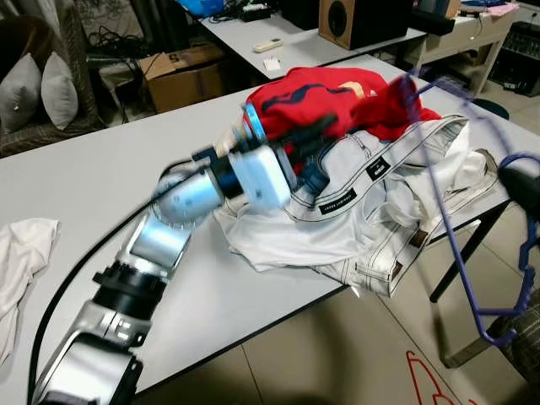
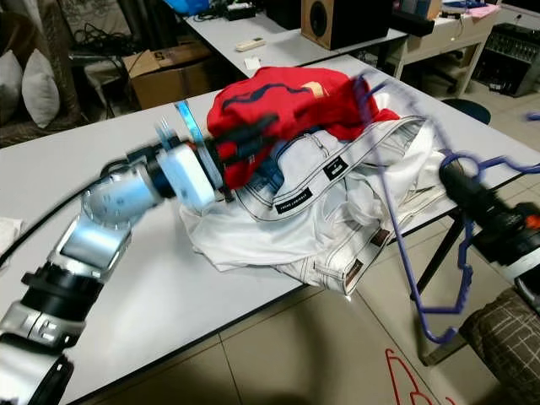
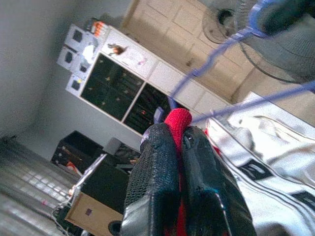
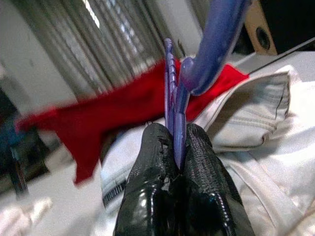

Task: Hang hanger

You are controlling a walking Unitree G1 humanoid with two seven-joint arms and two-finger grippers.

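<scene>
A purple plastic hanger (image 1: pixel 447 219) is held up in the air by my right gripper, its top reaching up against the clothes pile. My right gripper (image 2: pixel 451 173) is shut on the hanger's thin bar (image 4: pixel 172 83), seen close in the right wrist view. A red garment (image 1: pixel 337 97) lies on top of white jeans (image 1: pixel 371 202) on the white table (image 1: pixel 101 169). My left arm stretches across the table, and my left gripper (image 1: pixel 316 131) is shut on a fold of the red garment (image 3: pixel 177 120). The left arm looks blurred.
A white cloth (image 1: pixel 21 253) lies at the table's left edge. Behind the table stand a cardboard box (image 1: pixel 181 72), grey cushions (image 1: pixel 42 84) and a second table with a speaker (image 1: pixel 346 21). Tiled floor (image 1: pixel 337 354) lies below the table's front edge.
</scene>
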